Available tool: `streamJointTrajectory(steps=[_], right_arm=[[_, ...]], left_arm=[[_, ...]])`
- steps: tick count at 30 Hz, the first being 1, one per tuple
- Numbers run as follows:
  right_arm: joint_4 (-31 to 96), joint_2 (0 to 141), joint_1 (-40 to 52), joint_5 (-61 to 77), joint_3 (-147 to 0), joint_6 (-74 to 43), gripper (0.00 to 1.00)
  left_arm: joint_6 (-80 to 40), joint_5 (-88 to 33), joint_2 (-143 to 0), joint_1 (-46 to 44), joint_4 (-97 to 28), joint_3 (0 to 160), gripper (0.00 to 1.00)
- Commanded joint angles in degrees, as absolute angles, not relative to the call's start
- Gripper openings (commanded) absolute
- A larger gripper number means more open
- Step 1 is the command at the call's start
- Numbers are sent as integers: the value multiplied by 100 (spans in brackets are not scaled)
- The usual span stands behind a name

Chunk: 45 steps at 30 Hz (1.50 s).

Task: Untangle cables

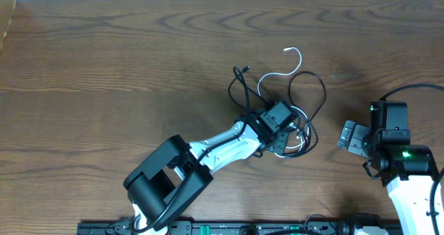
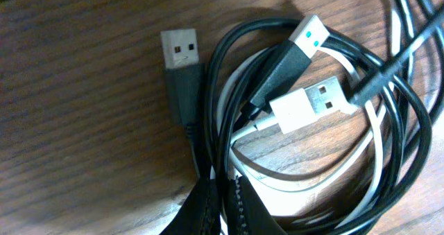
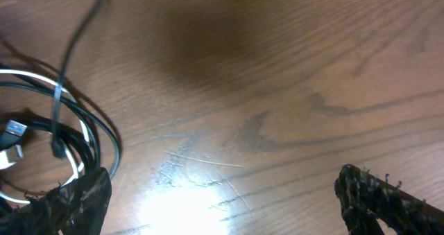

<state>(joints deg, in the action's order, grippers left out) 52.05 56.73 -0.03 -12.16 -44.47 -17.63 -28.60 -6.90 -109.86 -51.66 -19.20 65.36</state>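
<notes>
The cables [image 1: 295, 100] lie tangled in the table's middle: black cords looped with one white cord [image 1: 295, 53] whose end trails toward the back. My left gripper [image 1: 277, 129] sits on the tangle's near side. In the left wrist view its fingers [image 2: 223, 209] are shut on a black and a white strand. Beyond them lie a black USB plug [image 2: 179, 51], a black plug with a blue insert [image 2: 309, 32] and a white USB plug [image 2: 309, 107]. My right gripper [image 1: 354, 138] is open and empty just right of the tangle. Its fingers [image 3: 222, 207] are spread wide, and the cables [image 3: 59, 134] show at the left.
The wooden table [image 1: 104, 68] stretches bare to the left and back. A thick black robot wire [image 1: 409, 88] arcs over the right arm. A black rail [image 1: 243, 228] runs along the front edge.
</notes>
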Motion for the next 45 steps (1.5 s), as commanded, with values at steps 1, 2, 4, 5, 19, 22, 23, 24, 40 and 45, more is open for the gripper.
streamJointTrajectory(steps=[1,2,4,5,19,22,23,24,40,45], right_arm=[[5116,5658,-34,-991,-4552,-1859,99],[5074,5660,-34,-910,-4552,-1857,99],[4958,5664,-34,-567,-4552,-1767,99],[4875,5677,-32,-314,-4552,-1691,99],[3579,6810,794,2600,-4552,-657,99],[3229,7183,1063,2589,-4552,-661,99],[2987,7408,1212,2591,-4552,-681,94],[2858,7520,1291,2591,-4552,-681,85],[1601,8573,1883,2029,-4552,-1479,2],[2397,8617,1881,3,-4552,-1605,1]], left_arm=[[-2764,-139,-10975,-5109,-2283,6427,8],[-2705,-62,-10914,-5070,-2344,6427,7],[-2528,-38,-10718,-4963,-2456,6429,7],[-2510,-38,-10549,-4871,-2547,6438,7],[-2519,-386,-7754,-4313,-2685,6442,7],[-2526,-386,-7470,-4313,-2714,6442,7],[-2550,-427,-7299,-4313,-2711,6442,8],[-2565,-480,-7212,-4313,-2698,6442,8],[-2532,-163,-6195,-4254,-2838,6440,8],[-2528,554,-6276,-3909,-3607,6440,8]])
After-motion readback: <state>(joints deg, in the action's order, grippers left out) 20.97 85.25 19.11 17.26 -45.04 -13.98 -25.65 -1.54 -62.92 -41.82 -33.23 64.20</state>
